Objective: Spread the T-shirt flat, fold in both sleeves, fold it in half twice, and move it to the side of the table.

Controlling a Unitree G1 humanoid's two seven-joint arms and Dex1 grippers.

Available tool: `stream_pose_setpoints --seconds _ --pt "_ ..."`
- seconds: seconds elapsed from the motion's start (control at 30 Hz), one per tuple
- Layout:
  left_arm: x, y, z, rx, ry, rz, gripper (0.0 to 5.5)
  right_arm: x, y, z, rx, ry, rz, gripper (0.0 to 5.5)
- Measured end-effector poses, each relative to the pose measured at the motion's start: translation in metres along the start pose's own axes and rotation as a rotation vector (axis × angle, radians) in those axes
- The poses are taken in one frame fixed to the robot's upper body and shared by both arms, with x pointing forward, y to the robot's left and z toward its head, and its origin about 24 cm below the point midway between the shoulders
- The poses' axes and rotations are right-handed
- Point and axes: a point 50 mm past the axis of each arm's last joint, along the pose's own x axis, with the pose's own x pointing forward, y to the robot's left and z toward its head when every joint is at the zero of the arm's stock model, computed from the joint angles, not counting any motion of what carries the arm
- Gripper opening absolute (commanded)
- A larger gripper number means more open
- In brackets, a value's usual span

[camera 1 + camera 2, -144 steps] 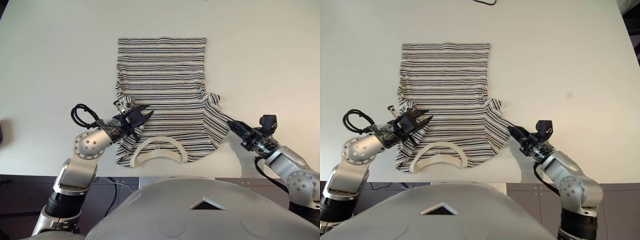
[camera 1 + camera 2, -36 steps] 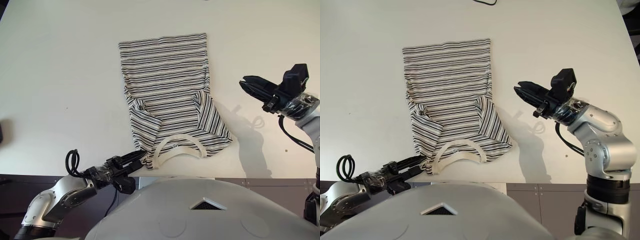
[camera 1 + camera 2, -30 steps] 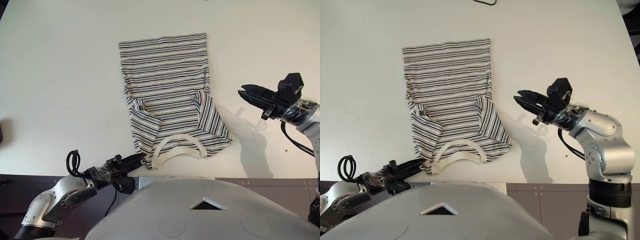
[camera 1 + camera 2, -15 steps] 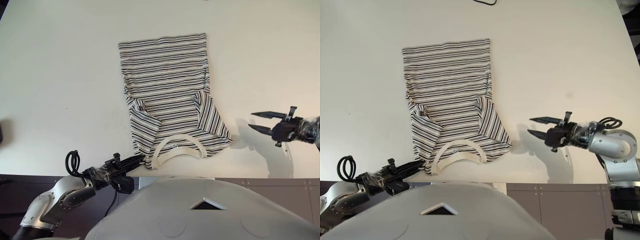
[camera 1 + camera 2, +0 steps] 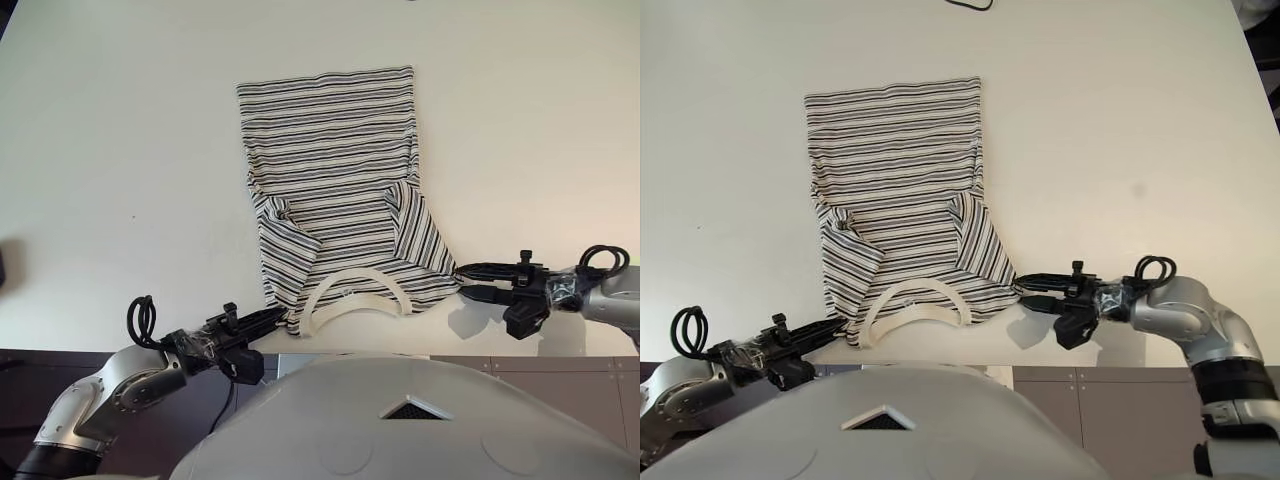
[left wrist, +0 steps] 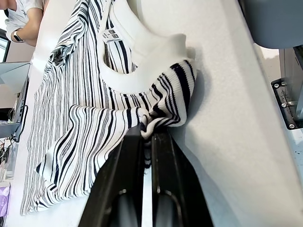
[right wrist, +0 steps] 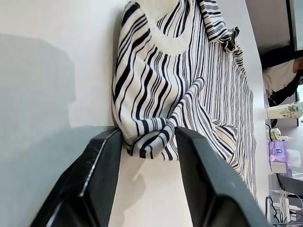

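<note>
The striped T-shirt lies on the white table with both sleeves folded in and its white collar toward the near edge. My left gripper is at the near left shoulder corner, shut on a bunch of the fabric, which sits between its close-set fingers. My right gripper lies low at the near right shoulder corner. It is open, and in the right wrist view its two fingers stand either side of the striped corner.
Both grippers are just inside the table's near edge. A black cable lies at the far edge. A dark object sits at the far left. Bare tabletop stretches left and right of the shirt.
My right arm has dropped from above the table at the right and swung in to the shirt's near right corner, fingers open. The left gripper has kept its hold at the near left corner.
</note>
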Motion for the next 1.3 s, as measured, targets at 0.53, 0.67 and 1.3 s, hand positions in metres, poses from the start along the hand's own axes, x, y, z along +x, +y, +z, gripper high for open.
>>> stream_pose_setpoints --seconds 0.53,0.67,1.3 --pt "-0.001 0.001 -0.001 0.005 -0.008 -0.011 0.10 0.016 -0.011 -0.004 -0.008 0.031 -0.039 1.82" --pt "-0.001 0.001 -0.002 0.011 -0.013 -0.013 0.10 0.021 -0.011 -0.004 0.037 0.043 -0.030 1.09" --pt "-0.017 0.052 0.023 -0.127 -0.187 0.031 0.10 -0.003 -0.041 0.015 0.235 0.039 0.126 0.15"
